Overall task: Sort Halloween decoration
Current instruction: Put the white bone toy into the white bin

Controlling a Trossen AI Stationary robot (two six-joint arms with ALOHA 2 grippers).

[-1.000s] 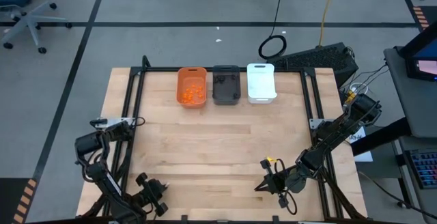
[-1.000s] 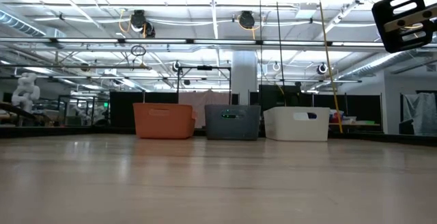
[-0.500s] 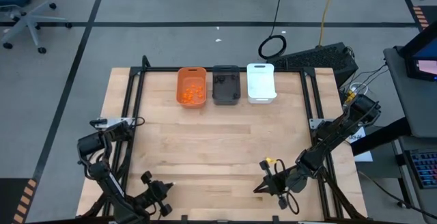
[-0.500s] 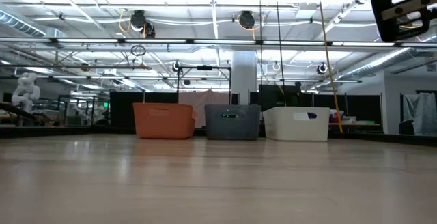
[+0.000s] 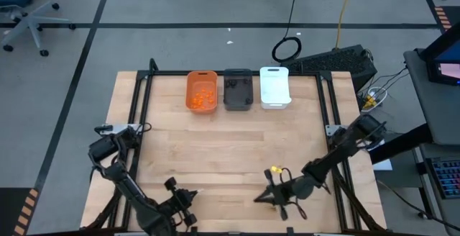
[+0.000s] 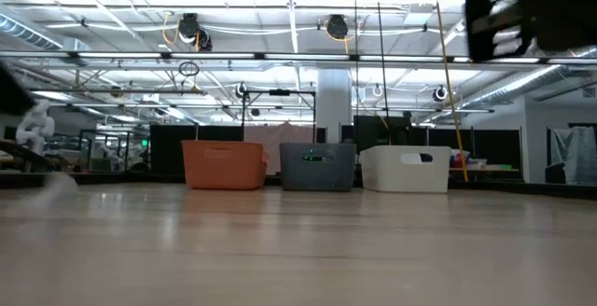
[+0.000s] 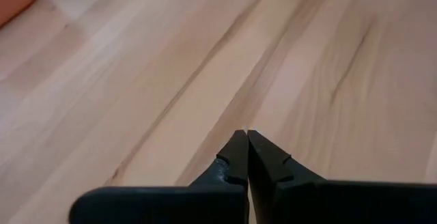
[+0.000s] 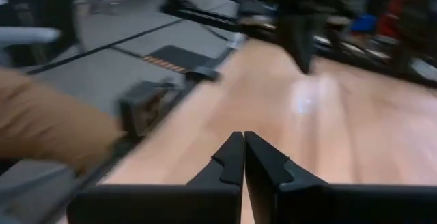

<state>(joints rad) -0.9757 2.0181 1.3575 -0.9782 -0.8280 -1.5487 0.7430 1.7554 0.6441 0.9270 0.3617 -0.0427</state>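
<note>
Sort looks about done: no loose pieces visible on the table [image 5: 215, 157].

Halloween decoration [image 5: 202, 96]: tiny orange blobs lying inside the orange bin [image 5: 190, 92]. Dark grey bin [image 5: 238, 89] and white bin [image 5: 274, 86] just beside it; contents too small to tell.

Left gripper [image 5: 188, 195] and right gripper [image 5: 260, 198] both pinched together, empty, well away from orange bin, at table's near edge.

Small orange blobs of the Halloween decoration [image 5: 203, 95] are seen heaped loosely inside the orange bin [image 5: 190, 85] standing at the counter's [image 5: 230, 150] far edge, while any dark or white pieces in the neighbouring bins cannot be made out from above.
</note>
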